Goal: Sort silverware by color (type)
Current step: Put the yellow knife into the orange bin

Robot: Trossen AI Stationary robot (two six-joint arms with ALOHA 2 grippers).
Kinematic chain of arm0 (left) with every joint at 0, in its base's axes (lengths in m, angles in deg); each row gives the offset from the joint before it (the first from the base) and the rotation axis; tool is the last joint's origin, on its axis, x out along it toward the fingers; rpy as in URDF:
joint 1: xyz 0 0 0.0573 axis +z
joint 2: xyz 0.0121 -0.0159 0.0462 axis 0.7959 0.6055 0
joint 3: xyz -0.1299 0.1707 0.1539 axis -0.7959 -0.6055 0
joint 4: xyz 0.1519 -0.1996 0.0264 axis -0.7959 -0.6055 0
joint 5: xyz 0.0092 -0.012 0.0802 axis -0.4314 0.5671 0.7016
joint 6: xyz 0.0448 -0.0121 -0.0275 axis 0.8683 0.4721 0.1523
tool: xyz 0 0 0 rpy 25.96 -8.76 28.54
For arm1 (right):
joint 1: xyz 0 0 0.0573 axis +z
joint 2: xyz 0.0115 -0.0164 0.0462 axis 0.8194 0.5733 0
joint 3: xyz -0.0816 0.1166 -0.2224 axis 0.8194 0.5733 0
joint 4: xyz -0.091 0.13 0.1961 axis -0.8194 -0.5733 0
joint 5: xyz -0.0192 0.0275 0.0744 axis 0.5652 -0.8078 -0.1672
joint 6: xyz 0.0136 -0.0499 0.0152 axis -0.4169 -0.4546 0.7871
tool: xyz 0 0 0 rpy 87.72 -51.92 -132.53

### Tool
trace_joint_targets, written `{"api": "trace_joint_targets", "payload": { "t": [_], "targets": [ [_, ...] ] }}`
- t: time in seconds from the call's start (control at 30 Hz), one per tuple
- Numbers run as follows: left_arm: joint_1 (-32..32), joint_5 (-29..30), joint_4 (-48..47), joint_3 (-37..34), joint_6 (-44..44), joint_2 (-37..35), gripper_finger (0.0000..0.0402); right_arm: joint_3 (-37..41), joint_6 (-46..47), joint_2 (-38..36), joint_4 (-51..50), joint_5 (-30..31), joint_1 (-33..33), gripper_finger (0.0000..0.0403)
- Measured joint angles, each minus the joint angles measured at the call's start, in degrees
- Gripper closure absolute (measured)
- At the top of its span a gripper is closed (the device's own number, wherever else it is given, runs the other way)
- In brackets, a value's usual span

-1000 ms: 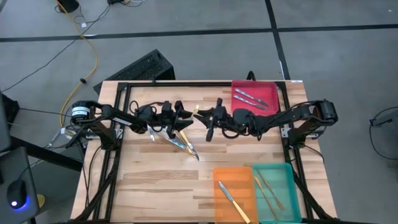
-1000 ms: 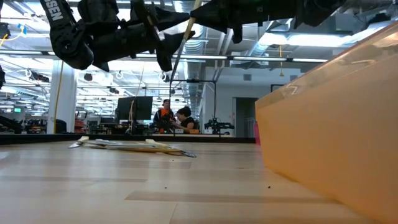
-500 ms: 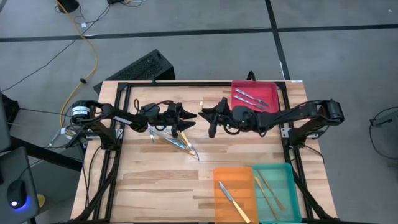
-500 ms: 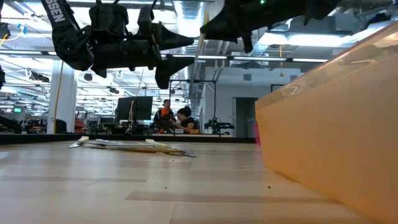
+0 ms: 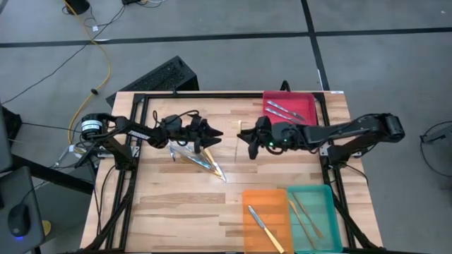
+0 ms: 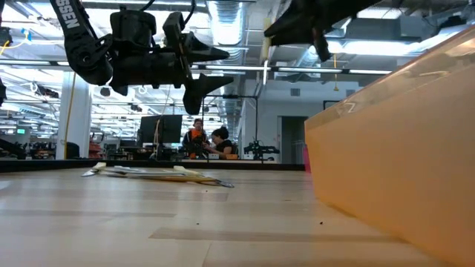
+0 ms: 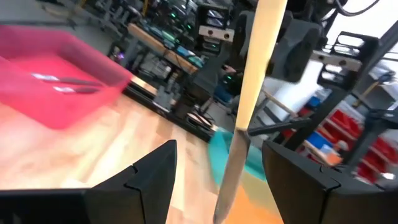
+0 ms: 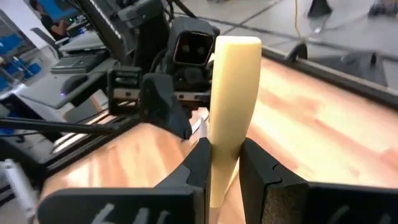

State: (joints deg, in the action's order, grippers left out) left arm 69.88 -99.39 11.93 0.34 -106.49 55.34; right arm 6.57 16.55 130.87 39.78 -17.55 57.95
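My right gripper (image 5: 243,138) hangs above the table's middle, shut on a yellow-handled utensil (image 6: 266,52) with a silver end. The utensil stands close to upright in the air. My left gripper (image 5: 214,135) is open, its fingers just left of the utensil and pointing at it; in the left wrist view the utensil (image 7: 249,106) hangs past its fingertips. Below it, a pile of silverware (image 5: 198,156) lies flat on the wooden table (image 5: 169,204). My right gripper pinches the utensil's yellow handle (image 8: 225,134) between its two fingers, below the handle's free end (image 8: 237,46). The fingers come about level from the table's right side and lie across it. The utensil is lifted clear, silver end (image 6: 266,74) hanging down.
A red tray (image 5: 305,104) at the far right holds two silver utensils. An orange tray (image 5: 272,201) with a yellow-handled utensil and a teal tray (image 5: 321,201) with tan ones stand at the near right. The orange tray's wall (image 6: 401,148) fills the low view's right.
My right gripper has carried the yellow-handled utensil toward the table's right edge, away from my left gripper's fingers, and has rolled. The utensil, slanted a second ago, now stands close to upright. My left gripper has turned a little and sunk slightly.
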Motion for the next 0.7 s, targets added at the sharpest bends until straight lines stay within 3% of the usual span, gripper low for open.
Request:
{"api": "trace_joint_targets", "payload": {
  "t": [0.43, 0.7],
  "targets": [
    [0.0, -13.1, -0.2, 0.0, -6.0, 0.0, 0.0184, 0.0, 12.6, -6.0, -8.3, 0.1, 11.2, 0.0339],
    [-0.6, -13.6, -0.1, 0.0, -7.1, 0.0, 0.0184, 0.0, 23.2, -4.8, -12.6, 0.1, 18.0, 0.0339]
  ]
}}
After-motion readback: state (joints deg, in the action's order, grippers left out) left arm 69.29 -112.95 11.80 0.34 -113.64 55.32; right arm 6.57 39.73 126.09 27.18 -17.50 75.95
